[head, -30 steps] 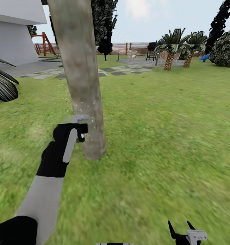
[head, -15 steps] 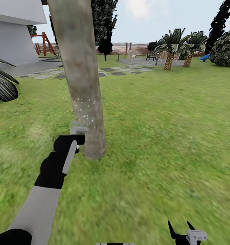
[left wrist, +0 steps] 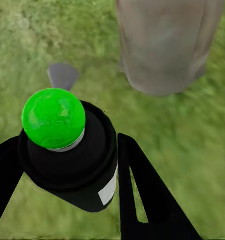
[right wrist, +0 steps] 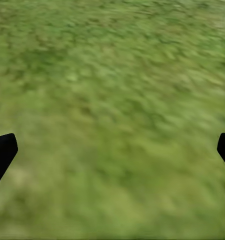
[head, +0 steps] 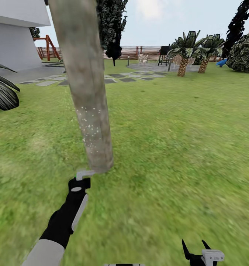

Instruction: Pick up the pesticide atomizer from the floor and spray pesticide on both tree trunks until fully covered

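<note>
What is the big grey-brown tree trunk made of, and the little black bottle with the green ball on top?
The thick mottled grey-beige tree trunk looks like smooth, matte bark, speckled with white droplets low down. The small black spray bottle held in the left hand looks like matte plastic with a white label; its bright green round cap seems glossy plastic. It is a render, so that is a guess.

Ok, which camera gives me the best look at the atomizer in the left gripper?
The left wrist view: the pesticide atomizer sits large between the left gripper's black fingers, green cap toward the camera, tree trunk beyond it. In the head view the atomizer is a tiny speck near the trunk's base. The right wrist view faces grass.
</note>
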Controlling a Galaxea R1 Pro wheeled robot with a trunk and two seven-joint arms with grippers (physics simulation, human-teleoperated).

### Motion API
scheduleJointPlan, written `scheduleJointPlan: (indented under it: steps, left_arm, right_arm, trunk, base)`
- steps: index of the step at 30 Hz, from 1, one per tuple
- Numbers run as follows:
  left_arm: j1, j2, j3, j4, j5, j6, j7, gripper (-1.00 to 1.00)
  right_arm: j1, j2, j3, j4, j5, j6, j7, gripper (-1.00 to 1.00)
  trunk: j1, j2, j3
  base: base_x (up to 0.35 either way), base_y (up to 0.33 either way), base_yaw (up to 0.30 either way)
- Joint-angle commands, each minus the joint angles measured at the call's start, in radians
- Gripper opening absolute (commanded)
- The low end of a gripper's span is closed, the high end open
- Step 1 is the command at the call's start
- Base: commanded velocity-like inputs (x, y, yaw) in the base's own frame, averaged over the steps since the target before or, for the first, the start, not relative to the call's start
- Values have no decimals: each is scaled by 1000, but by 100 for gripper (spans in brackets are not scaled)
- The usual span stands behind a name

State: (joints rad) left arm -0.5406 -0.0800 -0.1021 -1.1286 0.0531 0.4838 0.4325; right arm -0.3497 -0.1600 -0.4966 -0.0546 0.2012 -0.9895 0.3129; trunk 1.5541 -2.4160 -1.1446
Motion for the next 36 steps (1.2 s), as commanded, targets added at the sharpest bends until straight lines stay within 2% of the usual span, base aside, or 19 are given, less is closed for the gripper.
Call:
scheduleJointPlan:
  steps: [1,7,11,14,16,36]
  left_arm:
    - [17,-2,0,-6,-7,-20,1,-100]
    - [28,-7,2,-16,-11,-31,-2,-100]
    - [28,-7,2,-16,-15,-30,2,-100]
    - [29,-7,2,-10,-15,-26,63,-100]
    - [30,-3,2,-4,-4,-24,81,-100]
    - [31,-7,0,-3,-1,-28,83,-100]
  right_arm:
    - [0,0,0,0,0,0,0,100]
    - [0,0,1,0,0,0,0,100]
    - [0,0,1,0,0,0,0,100]
    - [0,0,1,0,0,0,0,100]
    - [0,0,1,1,0,0,0,100]
    - [0,0,1,1,0,0,0,100]
  trunk:
    - [0,0,0]
    - [0,0,0]
    - [0,0,0]
    - [0,0,0]
    - [0,0,0]
    - [0,0,0]
  base:
    - [83,-264,0]
    - [108,-269,8]
    - [75,-271,218]
    - [9,-271,274]
    - [1,-271,277]
    - [0,-271,278]
